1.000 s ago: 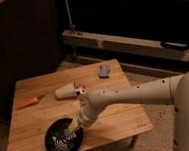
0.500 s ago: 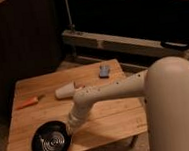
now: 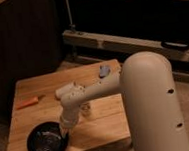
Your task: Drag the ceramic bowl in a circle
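Note:
The ceramic bowl (image 3: pixel 45 141) is a round, shallow, glossy black bowl with pale rings inside. It sits at the front left corner of the wooden table (image 3: pixel 104 116), close to the front edge. My gripper (image 3: pixel 64 129) reaches down from the white arm (image 3: pixel 97 92) onto the bowl's right rim.
A small white cup (image 3: pixel 64 89) lies on its side mid-table, partly behind the arm. An orange marker-like object (image 3: pixel 29 102) lies at the left. A grey-blue object (image 3: pixel 104 70) rests near the far right edge. A dark shelf unit stands behind.
The bowl and gripper have moved left and toward the table's front left corner. The arm has swung closer to the camera and fills more of the view.

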`<state>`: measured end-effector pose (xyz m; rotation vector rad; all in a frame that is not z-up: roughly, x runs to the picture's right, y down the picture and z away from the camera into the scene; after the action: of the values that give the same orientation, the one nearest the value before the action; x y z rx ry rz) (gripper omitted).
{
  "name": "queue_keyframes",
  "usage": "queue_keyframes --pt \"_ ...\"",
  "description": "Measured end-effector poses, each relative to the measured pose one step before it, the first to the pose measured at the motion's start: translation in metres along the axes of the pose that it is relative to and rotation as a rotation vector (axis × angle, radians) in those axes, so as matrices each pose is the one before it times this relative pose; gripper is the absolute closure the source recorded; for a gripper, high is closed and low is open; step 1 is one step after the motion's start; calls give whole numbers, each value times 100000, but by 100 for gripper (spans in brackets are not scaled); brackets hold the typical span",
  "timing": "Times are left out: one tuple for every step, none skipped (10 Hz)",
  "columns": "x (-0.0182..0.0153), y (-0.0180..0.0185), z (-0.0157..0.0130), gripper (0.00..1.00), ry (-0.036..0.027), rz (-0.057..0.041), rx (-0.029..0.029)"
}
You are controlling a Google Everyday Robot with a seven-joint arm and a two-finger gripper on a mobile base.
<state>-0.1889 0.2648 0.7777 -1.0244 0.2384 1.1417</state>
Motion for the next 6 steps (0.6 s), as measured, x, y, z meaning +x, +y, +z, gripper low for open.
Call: queue_keyframes --pt "-750 846 -558 100 -1711 -1560 495" --pt "-1154 1115 -983 100 -2798 -1667 443" --pt "-730 624 -780 100 -1974 -456 -198" --pt "-688 236 -1052 100 -2768 99 456" --pt "-297 -134 -849 100 -1972 470 502" --pt "-53 -608 -655 100 -1148 1002 941"
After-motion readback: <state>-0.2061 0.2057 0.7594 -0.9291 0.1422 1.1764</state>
